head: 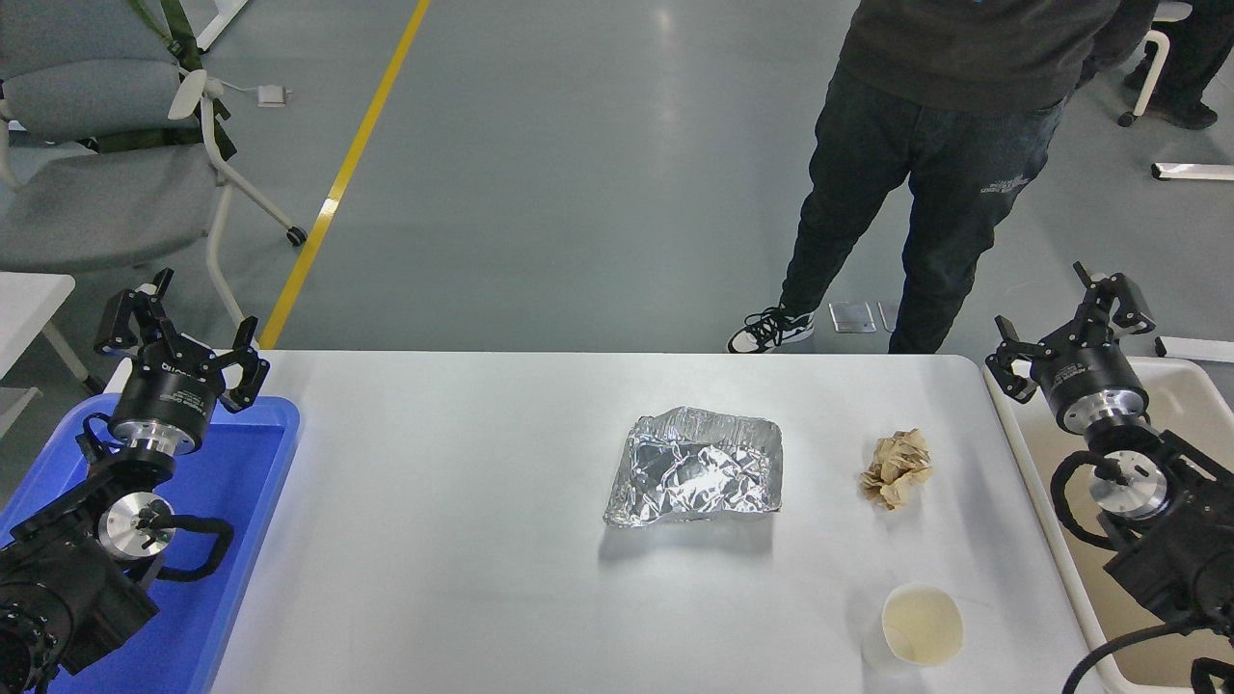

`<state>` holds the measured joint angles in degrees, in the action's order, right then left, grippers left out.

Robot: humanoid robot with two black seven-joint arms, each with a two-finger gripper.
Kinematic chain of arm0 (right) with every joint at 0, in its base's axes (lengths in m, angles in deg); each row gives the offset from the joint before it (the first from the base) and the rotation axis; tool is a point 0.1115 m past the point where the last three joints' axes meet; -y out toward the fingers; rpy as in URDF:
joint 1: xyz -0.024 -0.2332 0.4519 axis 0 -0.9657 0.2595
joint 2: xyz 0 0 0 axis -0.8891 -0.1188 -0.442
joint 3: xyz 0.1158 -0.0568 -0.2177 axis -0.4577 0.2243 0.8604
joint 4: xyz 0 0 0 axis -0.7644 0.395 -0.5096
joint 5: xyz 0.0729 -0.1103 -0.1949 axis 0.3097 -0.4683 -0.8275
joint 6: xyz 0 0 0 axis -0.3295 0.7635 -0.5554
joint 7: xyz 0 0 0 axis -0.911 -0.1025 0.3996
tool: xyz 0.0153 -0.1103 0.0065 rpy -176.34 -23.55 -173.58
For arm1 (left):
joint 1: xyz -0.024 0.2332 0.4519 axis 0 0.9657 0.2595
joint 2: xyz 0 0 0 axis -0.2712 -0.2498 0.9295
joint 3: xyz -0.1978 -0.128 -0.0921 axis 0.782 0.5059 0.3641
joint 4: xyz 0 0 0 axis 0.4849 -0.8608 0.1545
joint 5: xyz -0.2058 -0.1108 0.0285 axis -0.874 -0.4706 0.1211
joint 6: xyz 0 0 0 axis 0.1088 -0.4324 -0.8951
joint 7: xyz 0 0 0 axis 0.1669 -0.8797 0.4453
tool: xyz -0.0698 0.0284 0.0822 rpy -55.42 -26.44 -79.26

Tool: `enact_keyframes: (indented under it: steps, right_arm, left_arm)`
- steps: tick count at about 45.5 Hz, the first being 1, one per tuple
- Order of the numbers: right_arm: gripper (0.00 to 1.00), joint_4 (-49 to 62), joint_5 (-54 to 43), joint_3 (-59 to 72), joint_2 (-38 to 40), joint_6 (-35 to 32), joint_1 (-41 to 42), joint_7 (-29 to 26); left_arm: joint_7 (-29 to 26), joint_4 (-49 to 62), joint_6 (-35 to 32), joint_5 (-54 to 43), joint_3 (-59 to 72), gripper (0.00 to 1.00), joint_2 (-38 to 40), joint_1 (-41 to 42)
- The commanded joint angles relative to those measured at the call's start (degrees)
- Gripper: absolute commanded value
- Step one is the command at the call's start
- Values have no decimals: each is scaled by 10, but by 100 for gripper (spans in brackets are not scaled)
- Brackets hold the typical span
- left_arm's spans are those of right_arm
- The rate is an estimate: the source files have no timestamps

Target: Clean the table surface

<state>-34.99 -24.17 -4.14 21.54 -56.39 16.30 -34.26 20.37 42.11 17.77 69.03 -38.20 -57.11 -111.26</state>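
Note:
The white table surface (463,540) fills the middle of the view. On it lie a crumpled silver foil tray (696,467) at the centre, a crumpled brown paper ball (897,467) to its right and an empty white paper cup (922,626) near the front right. My right gripper (1068,318) is open and empty, held over the table's far right corner, well apart from the litter. My left gripper (178,323) is open and empty, parked over the far end of the blue tray.
A blue plastic tray (231,578) lies along the table's left edge. A beige-white bin (1191,395) stands off the right edge. A person (925,164) in dark clothes stands beyond the far right side. A grey chair (106,164) stands at the far left.

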Motion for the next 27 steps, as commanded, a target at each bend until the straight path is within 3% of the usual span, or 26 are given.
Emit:
enact_keyframes:
  steps: [1, 15, 27]
  right_arm:
    - [100, -118, -10, 28, 70, 6, -8, -37]
    - [100, -287, -128, 49, 198, 2, 4, -94]
    - [100, -464, -194, 48, 311, 0, 10, -184]
  left_arm:
    - [0, 1, 0, 0, 0, 100, 0, 0]
    - [0, 0, 0, 0, 0, 100, 0, 0]
    - [0, 0, 0, 0, 0, 100, 0, 0]
